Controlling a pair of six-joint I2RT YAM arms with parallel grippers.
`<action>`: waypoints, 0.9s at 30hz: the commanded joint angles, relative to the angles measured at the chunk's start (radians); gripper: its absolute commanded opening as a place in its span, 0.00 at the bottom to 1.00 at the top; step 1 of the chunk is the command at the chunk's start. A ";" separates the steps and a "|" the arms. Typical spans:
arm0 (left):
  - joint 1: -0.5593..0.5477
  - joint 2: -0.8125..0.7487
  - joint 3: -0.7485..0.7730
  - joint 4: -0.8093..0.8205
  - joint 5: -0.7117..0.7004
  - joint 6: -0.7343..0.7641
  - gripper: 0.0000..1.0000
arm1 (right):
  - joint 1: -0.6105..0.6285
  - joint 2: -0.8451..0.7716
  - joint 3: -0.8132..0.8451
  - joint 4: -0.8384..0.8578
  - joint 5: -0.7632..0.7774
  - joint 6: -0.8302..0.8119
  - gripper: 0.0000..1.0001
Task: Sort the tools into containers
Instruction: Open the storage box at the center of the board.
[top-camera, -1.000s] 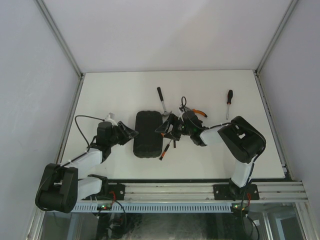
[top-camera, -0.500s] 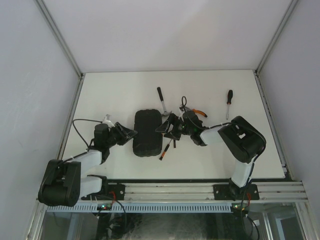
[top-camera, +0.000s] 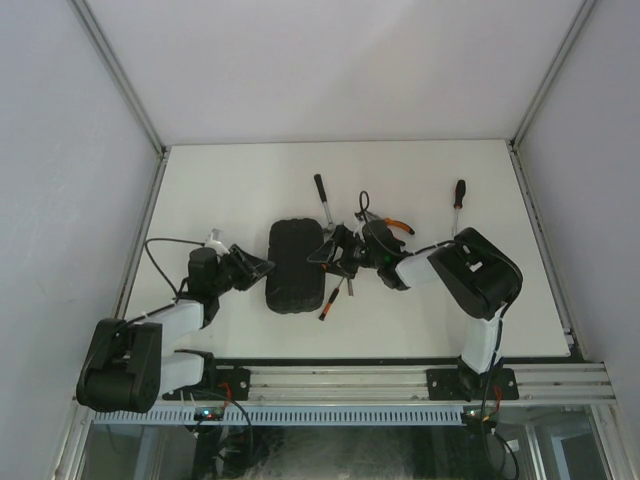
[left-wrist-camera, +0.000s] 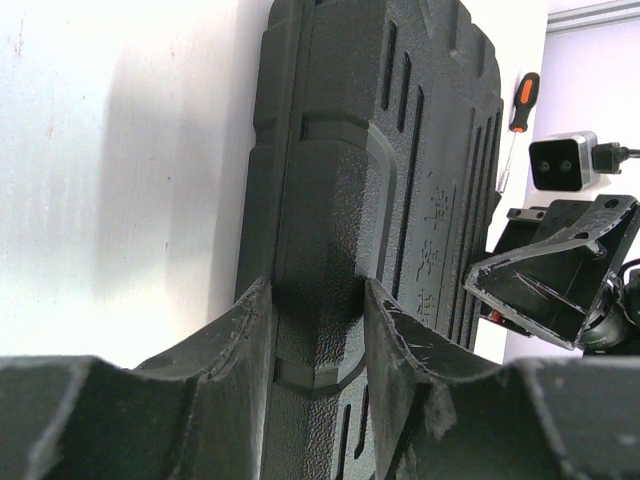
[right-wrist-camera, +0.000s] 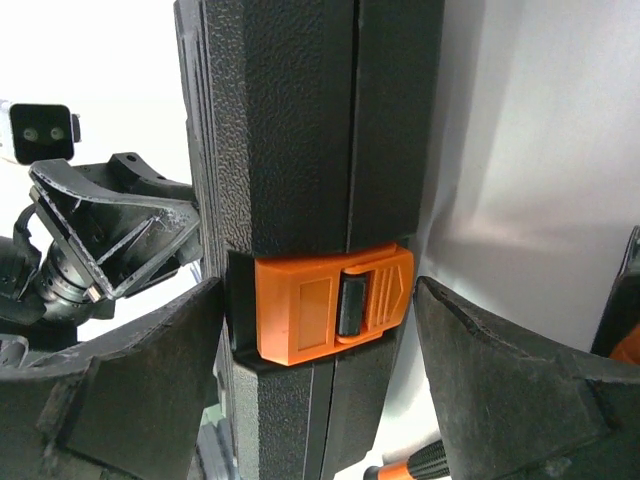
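Note:
The black tool case (top-camera: 295, 268) lies closed in the middle of the table. My left gripper (top-camera: 262, 267) is at its left edge. In the left wrist view the left gripper (left-wrist-camera: 318, 290) has both fingers pressed against a raised block of the case (left-wrist-camera: 400, 150). My right gripper (top-camera: 326, 255) is at the right edge. It stands open (right-wrist-camera: 318, 290), straddling the case's orange latch (right-wrist-camera: 330, 305) with gaps on both sides. The hammer (top-camera: 322, 200), orange-handled pliers (top-camera: 398, 226), a long screwdriver (top-camera: 458, 205) and a slim screwdriver (top-camera: 331, 298) lie on the table.
White walls and metal frame posts (top-camera: 120, 80) ring the white table (top-camera: 220, 190). The slim screwdriver's handle (right-wrist-camera: 420, 462) lies just under my right fingers. The pliers sit close behind my right wrist. The arm bases stand on the rail (top-camera: 340, 380) at the near edge.
The left arm has drawn back a little and the case has shifted slightly left with it. The right gripper has edged a bit farther from me along the latch side.

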 joint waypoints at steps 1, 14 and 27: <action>0.009 0.039 -0.048 -0.155 -0.053 0.033 0.00 | -0.002 0.026 0.049 0.064 -0.029 0.005 0.76; 0.009 0.078 -0.049 -0.100 0.005 0.048 0.08 | 0.019 0.054 0.082 0.172 -0.113 0.042 0.74; 0.009 0.008 -0.053 -0.107 0.031 0.042 0.43 | 0.053 -0.110 0.104 -0.056 0.010 -0.104 0.54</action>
